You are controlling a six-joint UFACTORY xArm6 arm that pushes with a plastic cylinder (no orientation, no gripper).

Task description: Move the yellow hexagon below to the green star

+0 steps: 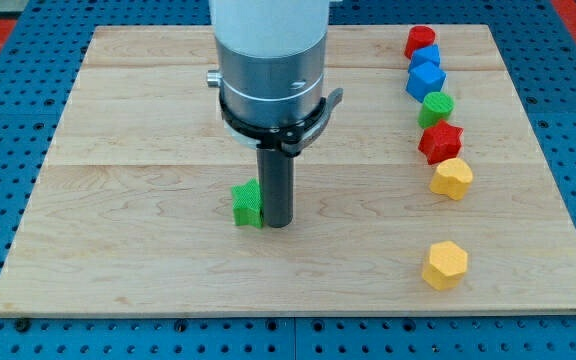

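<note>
A yellow hexagon (445, 264) lies near the view's bottom right of the wooden board (118, 250). A green block (248, 204) with a star-like outline lies near the board's middle, partly hidden by the rod. My tip (277, 225) rests on the board right against this green block's right side. The yellow hexagon is far to the right of my tip and a little lower.
A column of blocks runs down the view's right: a red block (420, 41), two blue blocks (425, 57) (426, 81), a round green block (436, 106), a red star (440, 141) and a second yellow block (452, 178). The arm's grey body (271, 60) covers the board's top middle.
</note>
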